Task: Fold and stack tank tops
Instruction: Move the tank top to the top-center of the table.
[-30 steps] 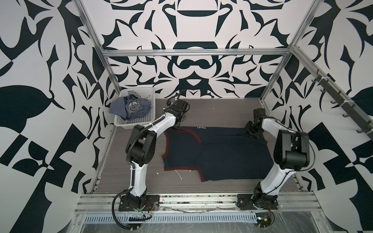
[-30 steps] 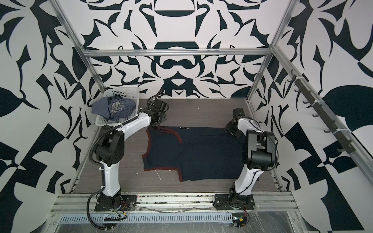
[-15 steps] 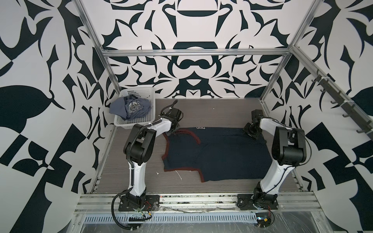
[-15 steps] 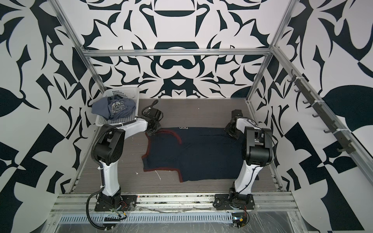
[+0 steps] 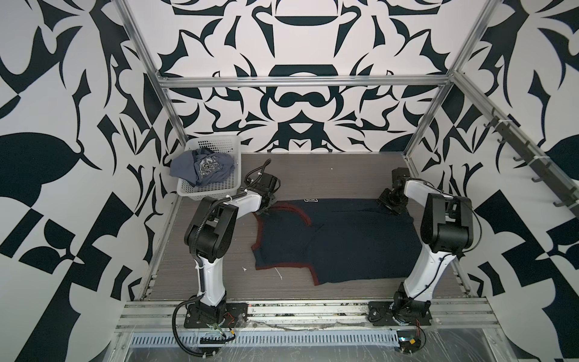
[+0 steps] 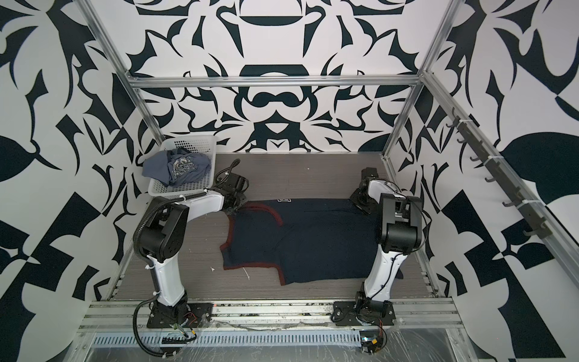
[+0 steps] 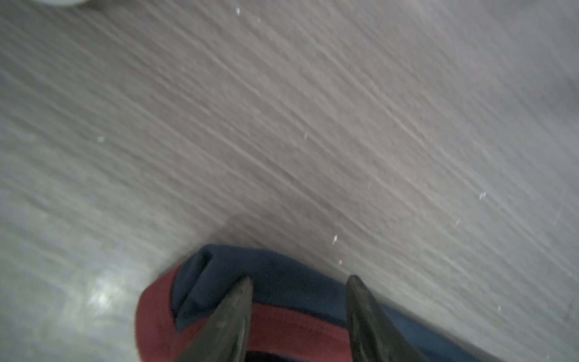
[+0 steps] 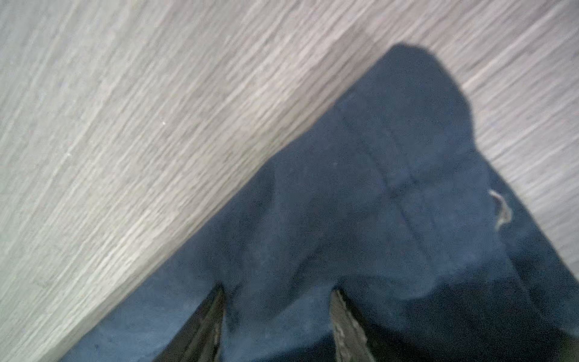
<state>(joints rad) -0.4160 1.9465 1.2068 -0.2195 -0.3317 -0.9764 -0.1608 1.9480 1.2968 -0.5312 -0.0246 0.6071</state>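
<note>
The navy tank top (image 5: 338,241) (image 6: 307,244), with maroon trim, lies spread on the table. My left gripper (image 5: 266,208) (image 7: 300,282) is low over its far left shoulder strap. The jaws stand apart, and the strap's maroon band (image 7: 282,326) and navy end lie between the fingertips. My right gripper (image 5: 388,203) (image 8: 279,291) is down on the far right corner of the same top. Its jaws are also apart, with navy cloth (image 8: 376,188) bunched under and between them. The slate grey-blue tank top (image 5: 203,167) (image 6: 177,167) is crumpled in the basket.
The white perforated basket (image 5: 216,139) (image 6: 191,139) stands at the far left corner, close behind my left arm. Metal frame posts and patterned walls close in the table on three sides. Small white scraps (image 5: 279,274) lie near the navy top's near left edge.
My left gripper has come down and toward the front left onto the shoulder strap, and its jaws have narrowed slightly. The right gripper has barely moved.
</note>
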